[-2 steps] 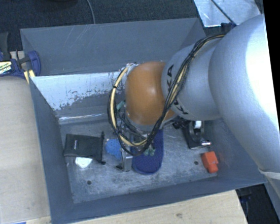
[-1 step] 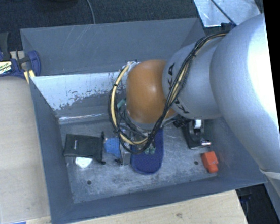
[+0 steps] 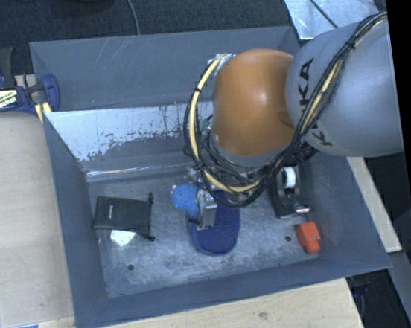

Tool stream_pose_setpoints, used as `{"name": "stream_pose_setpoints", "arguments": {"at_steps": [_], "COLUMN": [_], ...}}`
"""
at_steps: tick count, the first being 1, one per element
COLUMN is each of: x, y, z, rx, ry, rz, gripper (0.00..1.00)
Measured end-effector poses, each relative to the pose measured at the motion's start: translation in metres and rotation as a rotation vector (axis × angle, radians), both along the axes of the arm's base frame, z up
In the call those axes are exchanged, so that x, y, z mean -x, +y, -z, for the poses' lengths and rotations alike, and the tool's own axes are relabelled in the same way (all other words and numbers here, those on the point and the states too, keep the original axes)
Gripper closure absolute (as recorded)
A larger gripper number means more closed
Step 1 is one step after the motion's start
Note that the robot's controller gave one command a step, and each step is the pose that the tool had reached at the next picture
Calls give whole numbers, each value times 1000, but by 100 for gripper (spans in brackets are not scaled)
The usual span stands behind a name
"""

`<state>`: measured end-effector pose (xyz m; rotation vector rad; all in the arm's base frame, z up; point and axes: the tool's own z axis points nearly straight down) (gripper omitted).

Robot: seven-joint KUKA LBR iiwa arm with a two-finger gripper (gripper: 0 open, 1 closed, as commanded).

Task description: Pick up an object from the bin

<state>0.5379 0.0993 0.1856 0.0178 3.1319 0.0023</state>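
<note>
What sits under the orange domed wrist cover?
A light-blue crumpled lump and a dark-blue oval pad poke out below the gripper; anything beneath the orange dome is hidden.

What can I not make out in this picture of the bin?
All in the camera view:
- Gripper: mostly hidden by the arm's orange cover and its cables.
- Light blue thing mid-bin: its right side is behind the gripper, so its shape is unclear.
- Black thing at the right: the arm covers its upper part.
- White thing beside the flat black pouch at the left: too small to identify.
</note>
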Motion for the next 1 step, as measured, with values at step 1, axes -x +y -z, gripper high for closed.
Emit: {"name": "stream_pose_setpoints", "arguments": {"at_steps": [1], "x": [-13], "y": [-8], "z": [-76], "rx": [2], "ry": [0], "rz": [-216], "gripper": [100]}}
